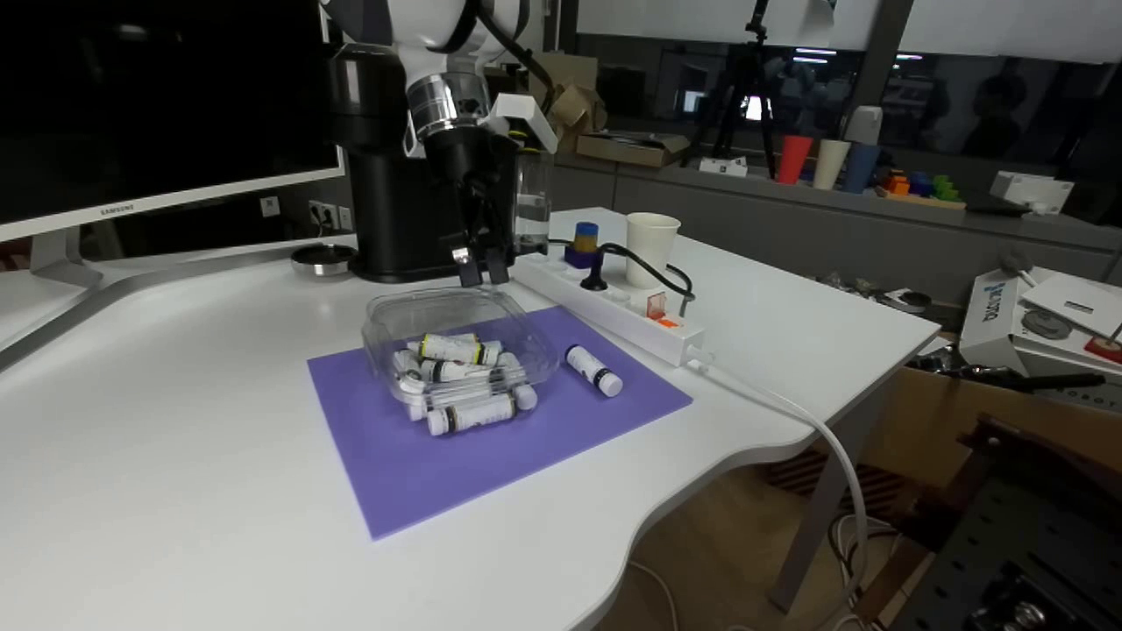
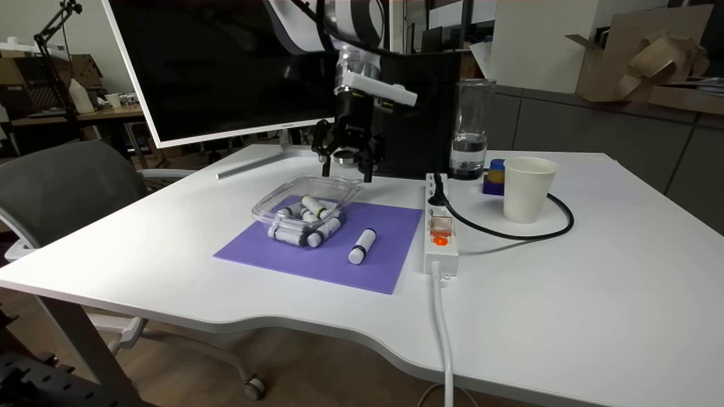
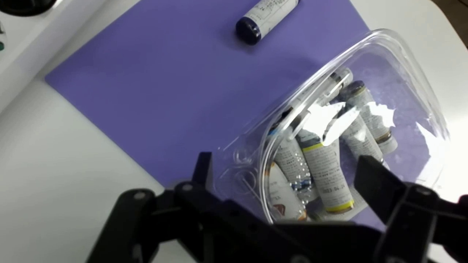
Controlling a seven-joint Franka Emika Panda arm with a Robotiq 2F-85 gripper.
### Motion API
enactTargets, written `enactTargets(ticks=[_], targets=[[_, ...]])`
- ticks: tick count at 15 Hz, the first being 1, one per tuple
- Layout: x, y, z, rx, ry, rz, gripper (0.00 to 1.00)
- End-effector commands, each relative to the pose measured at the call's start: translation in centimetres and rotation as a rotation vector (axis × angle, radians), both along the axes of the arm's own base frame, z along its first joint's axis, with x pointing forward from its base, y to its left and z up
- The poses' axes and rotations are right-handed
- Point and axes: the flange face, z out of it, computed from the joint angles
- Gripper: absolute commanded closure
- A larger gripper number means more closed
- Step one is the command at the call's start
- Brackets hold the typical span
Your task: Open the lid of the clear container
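The clear container (image 1: 405, 386) sits on the purple mat with several white dark-ended cylinders inside; it also shows in an exterior view (image 2: 271, 223). The transparent lid (image 1: 429, 307) appears to lie over it, seen by its glinting edges and glare in the wrist view (image 3: 396, 73). A clear corner tab (image 3: 244, 179) sticks out at the lid's near corner. My gripper (image 3: 285, 160) is open and empty. Its fingers are on either side of that corner, one beside the tab and one over the lid. In both exterior views the gripper (image 1: 484, 270) (image 2: 347, 171) is at the container's far edge; contact cannot be told.
A loose white cylinder (image 1: 594, 370) lies on the purple mat (image 1: 491, 478). A white power strip (image 1: 605, 307) with a black plug and cable runs beside the mat. A paper cup (image 2: 526, 189), a glass cylinder (image 2: 469, 130), a black appliance (image 1: 386, 193) and a monitor (image 1: 158, 96) stand around.
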Motion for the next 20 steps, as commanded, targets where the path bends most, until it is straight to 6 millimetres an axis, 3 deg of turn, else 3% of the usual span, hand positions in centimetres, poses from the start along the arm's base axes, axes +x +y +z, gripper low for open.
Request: enactTargets(ticks=[1, 12, 20], targets=[[0.1, 0.3, 0.1, 0.0, -0.005, -0.045, 0.0], [-1.1, 1.3, 0.2, 0.075, 0.107, -0.02, 0.0], [-2.5, 4.2, 1.6, 0.122, 0.17, 0.078, 0.0]])
